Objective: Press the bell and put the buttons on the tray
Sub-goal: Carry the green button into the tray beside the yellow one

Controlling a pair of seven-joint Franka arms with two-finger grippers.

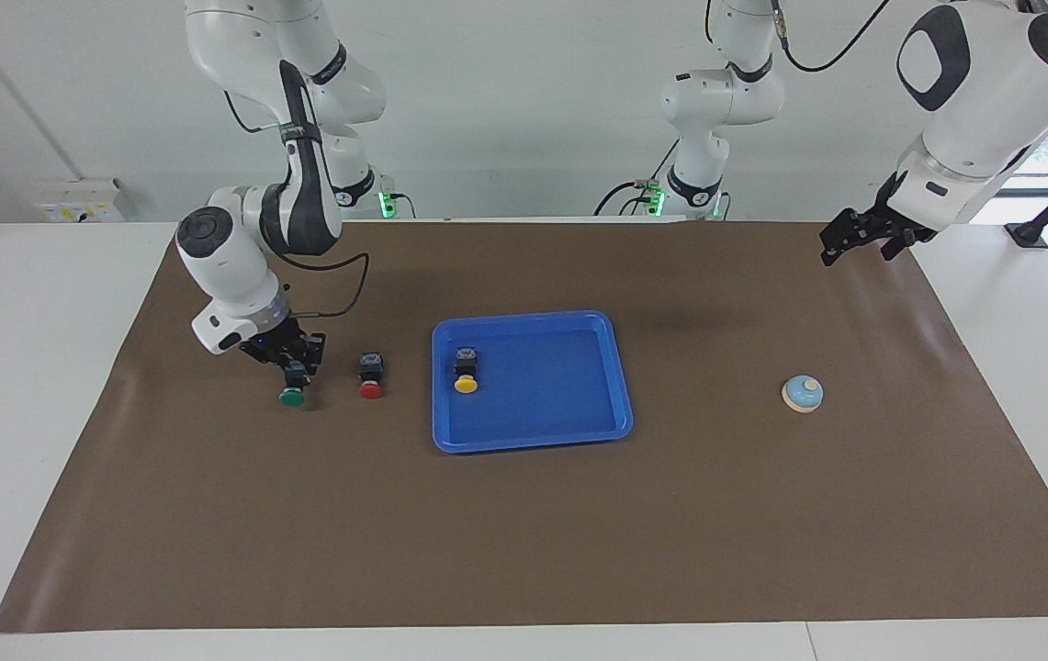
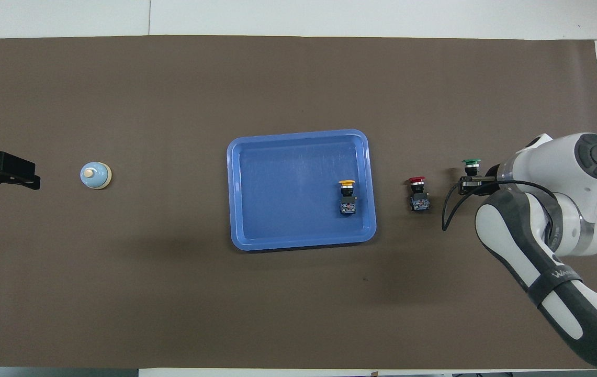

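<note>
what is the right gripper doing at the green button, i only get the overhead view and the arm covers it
Observer: The right gripper is shut on the green button, gripping its black body, with the cap pointing away from the robots.
Operator: ok and is the left gripper touching the bell
Observer: No. The left gripper waits open, up in the air above the mat, well apart from the bell.
</note>
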